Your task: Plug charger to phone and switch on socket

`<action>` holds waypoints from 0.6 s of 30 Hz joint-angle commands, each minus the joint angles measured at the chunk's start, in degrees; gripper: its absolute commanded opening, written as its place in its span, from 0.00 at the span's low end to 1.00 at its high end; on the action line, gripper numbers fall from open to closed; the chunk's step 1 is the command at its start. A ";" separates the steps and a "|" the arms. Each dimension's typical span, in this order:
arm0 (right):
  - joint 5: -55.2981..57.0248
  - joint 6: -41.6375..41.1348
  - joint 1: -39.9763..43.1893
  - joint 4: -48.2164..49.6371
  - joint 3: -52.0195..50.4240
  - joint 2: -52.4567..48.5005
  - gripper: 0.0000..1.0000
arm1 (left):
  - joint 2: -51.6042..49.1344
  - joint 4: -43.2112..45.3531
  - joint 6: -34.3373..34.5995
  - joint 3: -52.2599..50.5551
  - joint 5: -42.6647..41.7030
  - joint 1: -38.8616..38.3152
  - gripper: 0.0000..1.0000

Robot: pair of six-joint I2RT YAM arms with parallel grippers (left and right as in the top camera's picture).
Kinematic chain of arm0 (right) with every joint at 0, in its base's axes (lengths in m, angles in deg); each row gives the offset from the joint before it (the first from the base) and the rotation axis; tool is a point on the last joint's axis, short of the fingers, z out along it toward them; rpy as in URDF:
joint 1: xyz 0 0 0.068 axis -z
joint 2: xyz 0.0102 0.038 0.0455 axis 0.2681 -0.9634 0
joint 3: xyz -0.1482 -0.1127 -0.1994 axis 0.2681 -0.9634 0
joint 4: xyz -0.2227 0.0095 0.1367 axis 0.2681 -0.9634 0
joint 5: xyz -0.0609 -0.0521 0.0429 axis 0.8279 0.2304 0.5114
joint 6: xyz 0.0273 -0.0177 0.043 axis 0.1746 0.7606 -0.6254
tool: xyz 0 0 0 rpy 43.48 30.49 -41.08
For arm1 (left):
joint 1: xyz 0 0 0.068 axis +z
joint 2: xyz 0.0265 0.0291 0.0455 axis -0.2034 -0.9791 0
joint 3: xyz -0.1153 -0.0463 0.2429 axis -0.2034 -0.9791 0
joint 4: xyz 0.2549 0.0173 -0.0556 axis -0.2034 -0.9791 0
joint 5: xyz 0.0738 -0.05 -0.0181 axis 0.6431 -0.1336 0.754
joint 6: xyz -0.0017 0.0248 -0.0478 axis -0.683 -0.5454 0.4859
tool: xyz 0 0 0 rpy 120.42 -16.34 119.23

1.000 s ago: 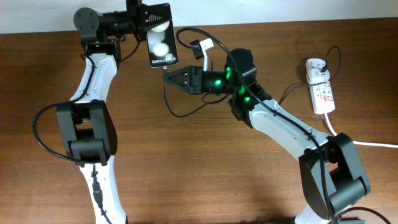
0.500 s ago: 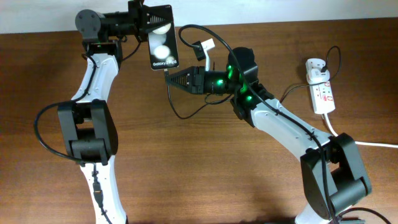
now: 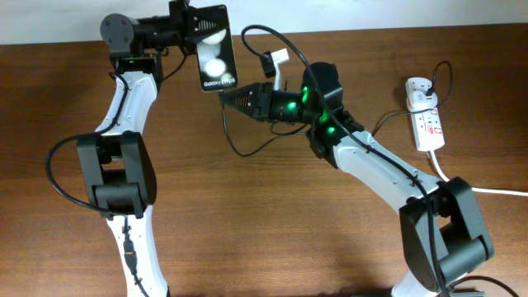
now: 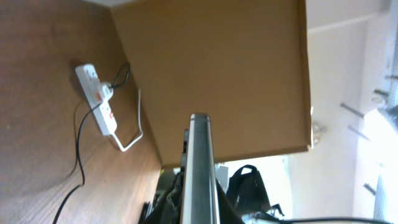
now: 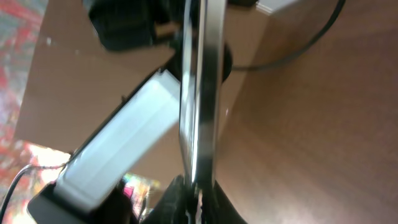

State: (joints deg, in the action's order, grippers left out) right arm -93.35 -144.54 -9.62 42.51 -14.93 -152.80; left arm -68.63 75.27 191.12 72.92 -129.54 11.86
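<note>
My left gripper (image 3: 191, 23) is shut on the top end of the black phone (image 3: 214, 49) and holds it up at the back of the table; its edge shows in the left wrist view (image 4: 200, 168) and in the right wrist view (image 5: 200, 93). My right gripper (image 3: 227, 95) is starting to open around the plug tip of the thin black charger cable (image 3: 235, 140), right at the phone's lower end. The cable loops down and runs off behind the arm. The white socket strip (image 3: 427, 124) lies at the right, with the white adapter (image 3: 419, 89) plugged in; it also shows in the left wrist view (image 4: 99, 99).
A thick white cord (image 3: 487, 190) runs from the strip off the right edge. A thicker black robot cable with a white connector (image 3: 276, 59) arches above the right wrist. Bare brown table lies in front.
My right gripper has moved a little with the plug tip, closing the gap to the phone's lower end. The left gripper and phone have barely moved.
</note>
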 commanded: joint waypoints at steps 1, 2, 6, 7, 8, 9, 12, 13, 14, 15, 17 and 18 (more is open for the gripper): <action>6.32 0.15 1.57 -0.09 0.76 0.79 0.56 | 0.57 0.31 1.29 0.70 -2.86 0.57 0.00; 5.66 0.15 1.57 -0.07 0.76 0.79 0.75 | 0.57 0.31 1.29 0.70 -2.82 0.94 0.00; 2.82 0.22 1.57 -0.11 0.76 0.79 0.99 | 0.57 0.33 1.27 0.70 -2.62 4.31 0.00; 2.67 1.22 1.60 -0.85 0.76 0.79 0.99 | 0.57 0.33 1.29 0.70 -2.78 5.68 0.00; 2.73 2.21 1.66 -1.55 0.76 0.79 0.99 | 0.57 0.33 1.29 0.70 -2.86 6.32 0.00; 4.04 3.30 1.97 -4.37 0.76 0.79 0.99 | 0.57 0.33 1.29 0.70 -2.86 6.80 0.00; 10.99 13.16 5.16 -20.20 0.79 0.85 0.99 | 0.57 0.33 1.29 0.70 -2.86 7.28 0.00; 12.04 14.95 6.40 -22.84 0.79 1.03 0.99 | 0.57 0.33 1.27 0.70 -2.86 7.28 0.00; 13.51 17.59 8.41 -26.53 0.79 1.55 0.99 | 0.57 0.37 1.27 0.70 -2.86 7.28 0.00; 14.67 19.32 9.81 -29.42 0.94 2.32 0.99 | 0.57 0.37 1.20 0.70 -2.86 7.28 0.00; 20.65 26.40 13.44 -41.40 3.98 5.55 0.99 | 0.57 0.33 -2.23 0.70 -2.86 7.15 0.00; 24.00 29.14 14.10 -46.84 6.27 6.47 0.99 | 0.57 0.31 -3.13 0.70 -2.86 6.99 0.00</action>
State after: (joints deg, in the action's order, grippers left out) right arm -76.74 -123.34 2.88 1.73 -13.10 -150.46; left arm -68.63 75.25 191.08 72.92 -132.33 19.02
